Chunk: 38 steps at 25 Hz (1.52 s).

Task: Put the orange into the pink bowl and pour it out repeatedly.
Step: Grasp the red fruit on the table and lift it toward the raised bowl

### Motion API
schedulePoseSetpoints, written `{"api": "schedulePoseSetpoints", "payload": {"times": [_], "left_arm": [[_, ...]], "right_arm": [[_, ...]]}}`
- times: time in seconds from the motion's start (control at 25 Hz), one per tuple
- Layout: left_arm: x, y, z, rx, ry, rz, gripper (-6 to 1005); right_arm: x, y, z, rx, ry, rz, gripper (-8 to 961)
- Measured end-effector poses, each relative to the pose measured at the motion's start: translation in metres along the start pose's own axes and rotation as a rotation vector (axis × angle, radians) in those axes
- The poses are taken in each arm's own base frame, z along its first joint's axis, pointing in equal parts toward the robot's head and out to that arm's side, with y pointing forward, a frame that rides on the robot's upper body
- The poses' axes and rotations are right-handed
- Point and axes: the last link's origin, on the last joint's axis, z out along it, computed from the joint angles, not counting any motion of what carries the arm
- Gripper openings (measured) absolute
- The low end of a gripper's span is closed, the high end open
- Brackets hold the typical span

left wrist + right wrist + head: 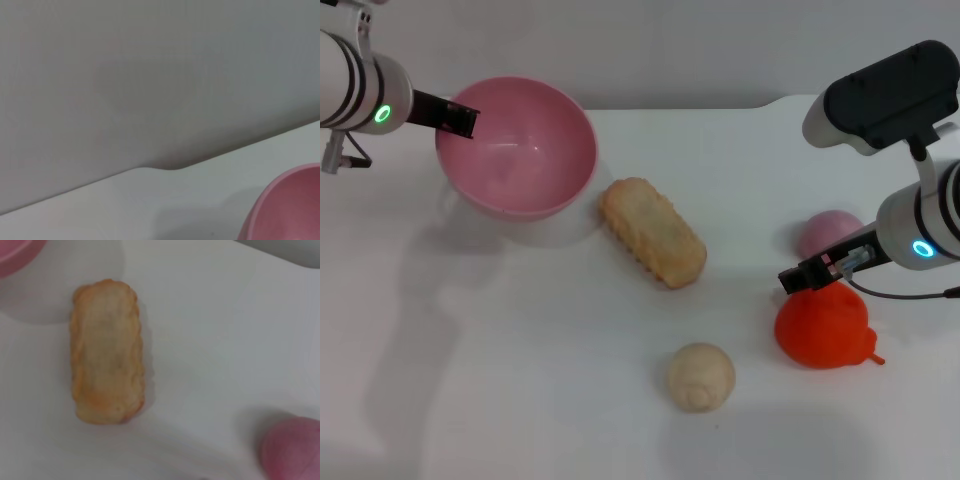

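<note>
Where the orange sits: on the white tabletop (520,380) at the near right, the orange (825,328) rests stem tip pointing right.
Pink bowl: the pink bowl (516,146) is at the far left, open side tipped toward the camera, nothing inside it; its rim edge also shows in the left wrist view (287,207).
Left tool: the left tool (453,117) is at the bowl's left rim, its dark tip over the edge; whether it is apart or clamped cannot be told.
Right tool: the right tool (810,274) hangs just over the orange's far left side, touching or nearly so; its state cannot be told.
Bread-shaped toy: a tan loaf-like piece (652,231) (107,351) lies in the middle, right of the bowl.
Pale pink ball: the pale pink ball (828,234) (292,447) lies just beyond the orange, at the right.
Beige ball: the beige ball (700,376) lies nearest the camera, left of the orange.
</note>
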Motion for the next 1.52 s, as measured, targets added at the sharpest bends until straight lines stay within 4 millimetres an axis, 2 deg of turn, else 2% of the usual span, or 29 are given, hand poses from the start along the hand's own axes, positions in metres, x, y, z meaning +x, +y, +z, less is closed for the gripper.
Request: {"api": "schedulePoseSetpoints", "payload": {"times": [0.24,0.64,1.24,1.52], "left_arm": [[0.003,0.001,0.000,-0.001,0.001,0.005,39],[0.005,0.002,0.001,0.000,-0.002,0.011,39],[0.004,0.000,0.002,0.003,-0.007,0.006,39],[0.003,0.000,0.002,0.002,-0.012,0.008,39]], "right_arm": [[0.002,-0.002,0.009,0.003,0.011,0.020,729],[0.003,0.009,0.015,-0.067,0.011,0.048,730],[0.010,0.004,0.021,-0.033,0.047,0.074,730],[0.011,0.011,0.018,-0.041,0.040,0.037,616]]}}
